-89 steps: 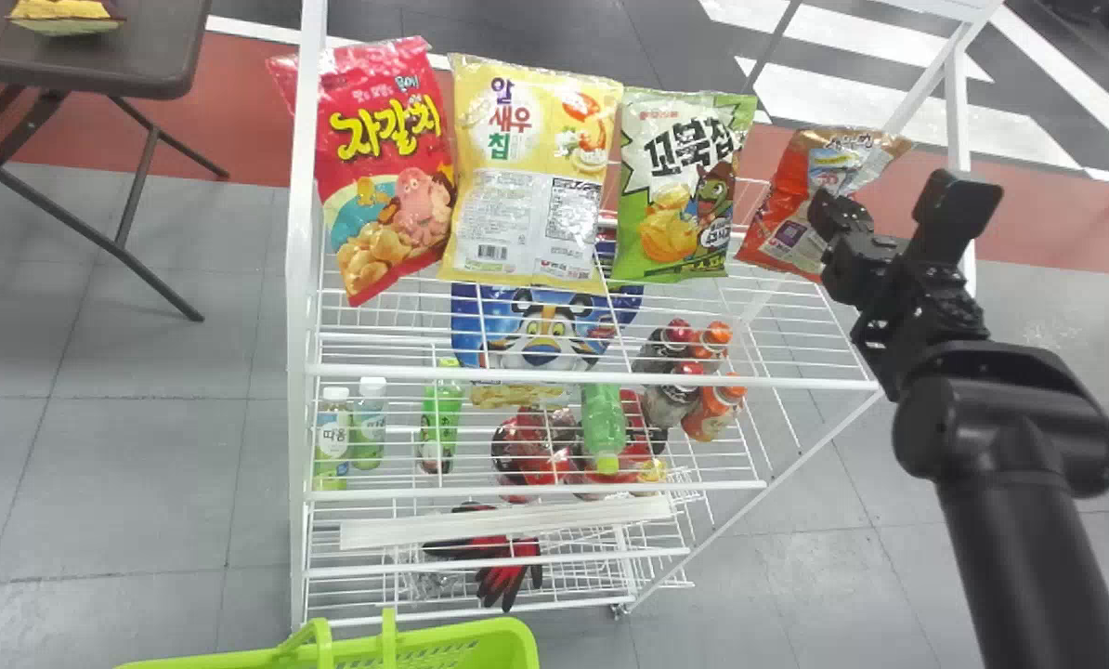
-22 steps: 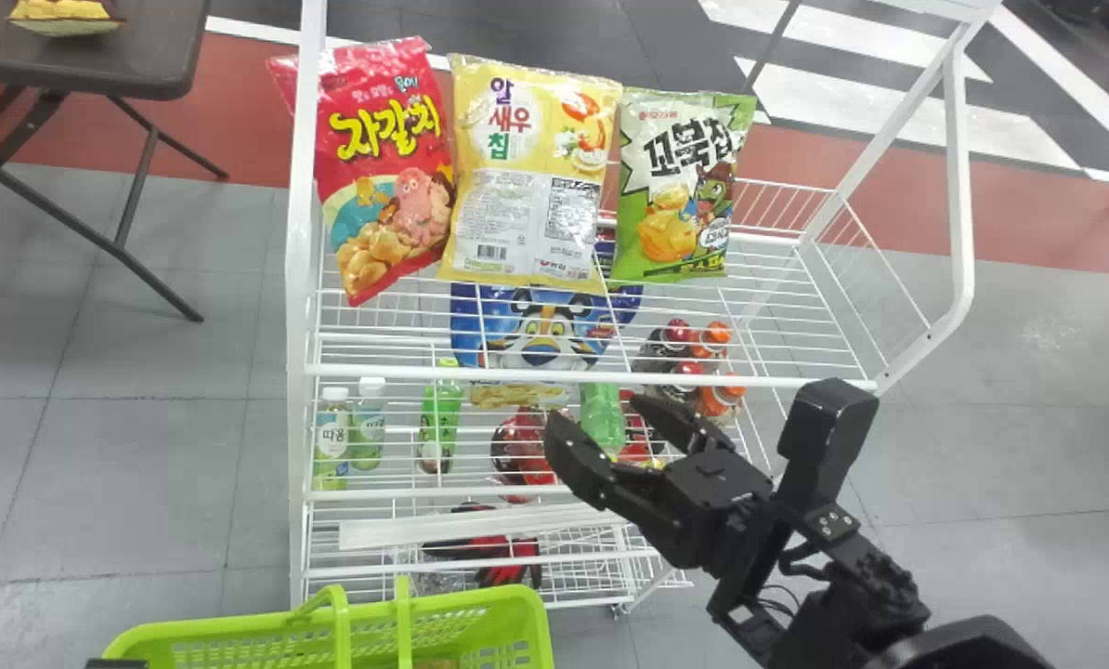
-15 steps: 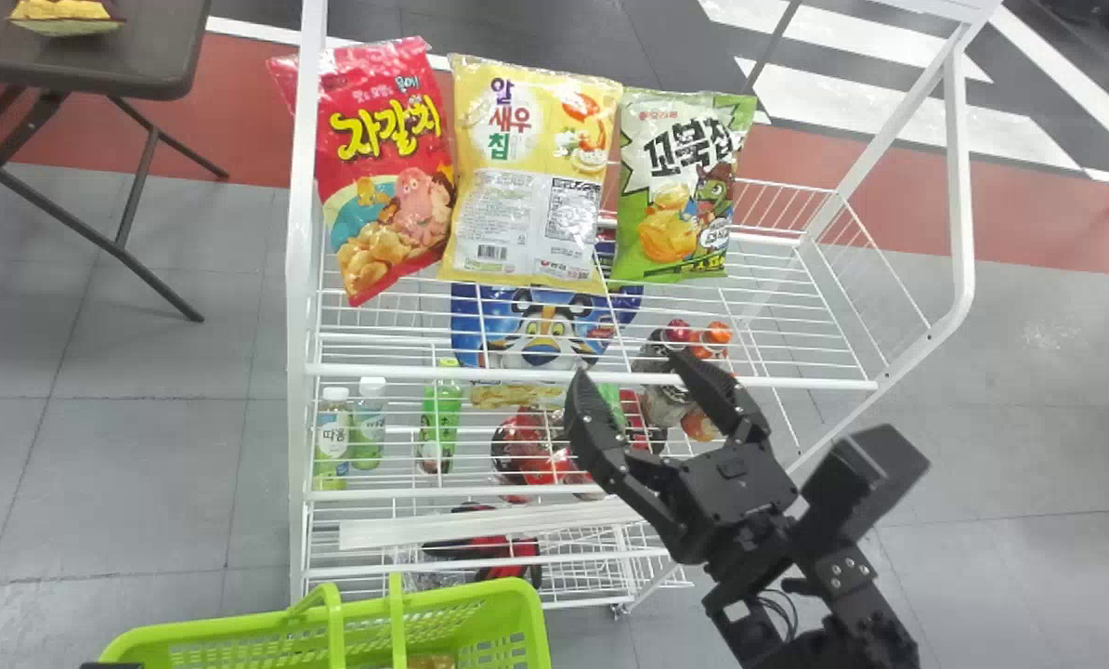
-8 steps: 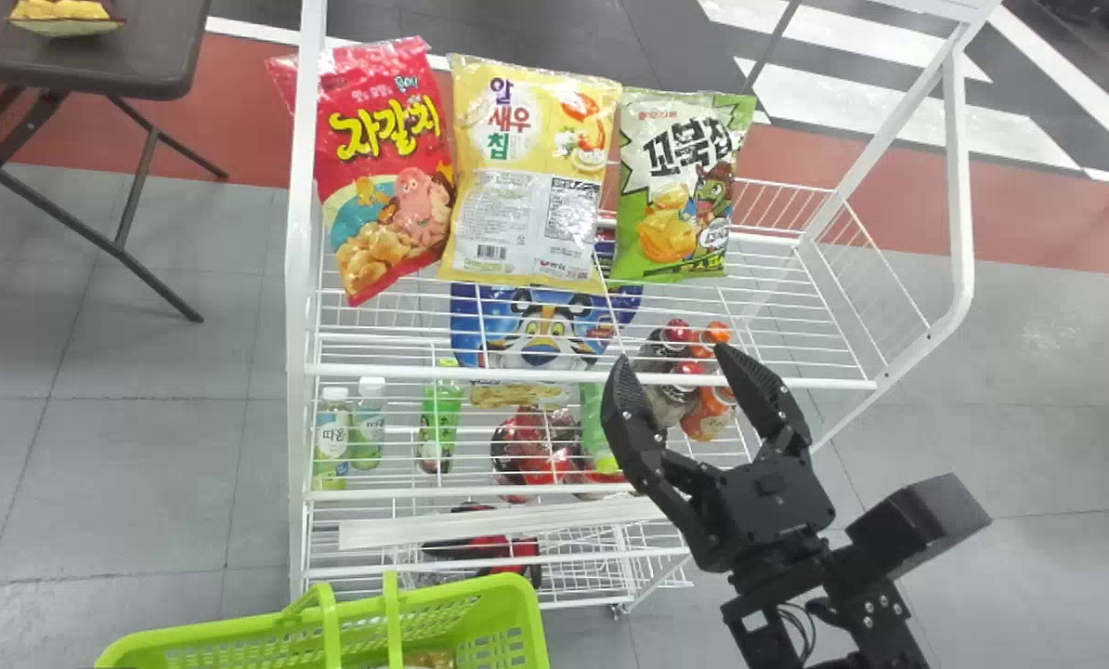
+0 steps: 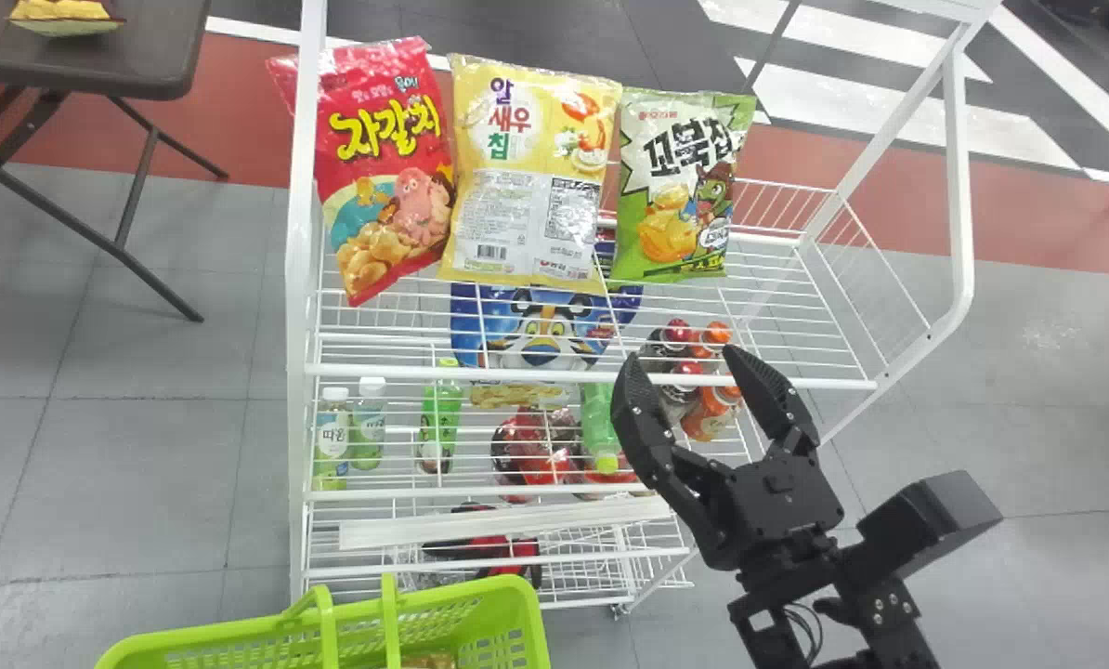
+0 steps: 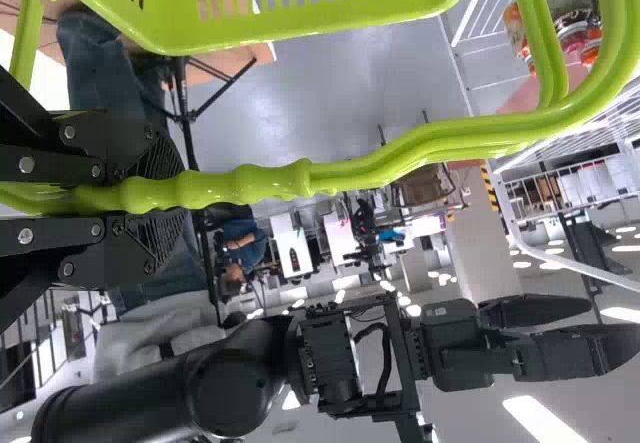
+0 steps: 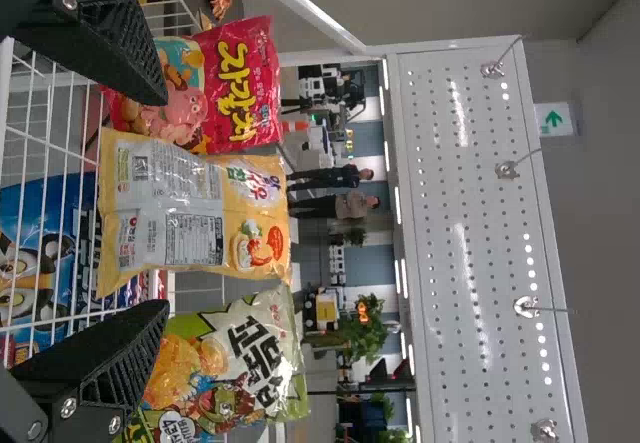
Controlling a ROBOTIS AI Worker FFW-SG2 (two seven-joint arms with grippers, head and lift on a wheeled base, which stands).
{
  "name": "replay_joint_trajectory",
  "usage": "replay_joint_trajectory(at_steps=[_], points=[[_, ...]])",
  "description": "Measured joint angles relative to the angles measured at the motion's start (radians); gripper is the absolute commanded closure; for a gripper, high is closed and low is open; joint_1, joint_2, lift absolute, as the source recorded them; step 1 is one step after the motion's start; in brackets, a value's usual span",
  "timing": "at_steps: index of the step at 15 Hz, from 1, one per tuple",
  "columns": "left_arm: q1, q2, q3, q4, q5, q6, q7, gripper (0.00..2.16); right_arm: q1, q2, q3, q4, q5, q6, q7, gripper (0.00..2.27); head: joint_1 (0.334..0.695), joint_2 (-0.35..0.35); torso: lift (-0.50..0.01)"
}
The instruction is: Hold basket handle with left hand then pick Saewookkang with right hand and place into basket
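Note:
My right gripper (image 5: pixel 683 360) stands open before the rack's upper shelf in the head view, with nothing between its fingers. In the right wrist view the right gripper (image 7: pixel 163 203) frames a yellow bag that lies farther off. The green basket (image 5: pixel 508 599) sits at the bottom left of the head view. A golden-brown thing (image 5: pixel 430 661) shows inside it, cut off by the edge; I cannot tell whether it is the Saewookkang. In the left wrist view my left gripper (image 6: pixel 165 198) is shut on the basket handle (image 6: pixel 390 163).
A red bag (image 5: pixel 387 177), a yellow bag (image 5: pixel 527 186) and a green bag (image 5: pixel 680 186) stand on the white rack (image 5: pixel 592 376). Below are bottles (image 5: pixel 438 418) and a blue bag (image 5: pixel 541 334). A dark table (image 5: pixel 146 46) stands at the far left.
The orange-red bag once beside my right gripper has left the shelf's right end. That gripper came down to the left, open, then drew back up and right. The basket has shifted slightly.

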Motion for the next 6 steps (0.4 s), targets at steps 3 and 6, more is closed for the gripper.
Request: replay_joint_trajectory(at_steps=[3,6], points=[[0.002,0.0,0.0,-0.004,0.0,0.0,0.0,1.8,0.004,0.002,-0.005,-0.006,-0.005,-0.005,0.0,0.09,0.695,-0.35,-0.019],[0.004,0.0,0.001,-0.005,0.0,0.0,-0.002,1.8,0.004,0.005,-0.006,-0.006,-0.007,-0.005,0.0,0.09,0.695,-0.35,-0.019]])
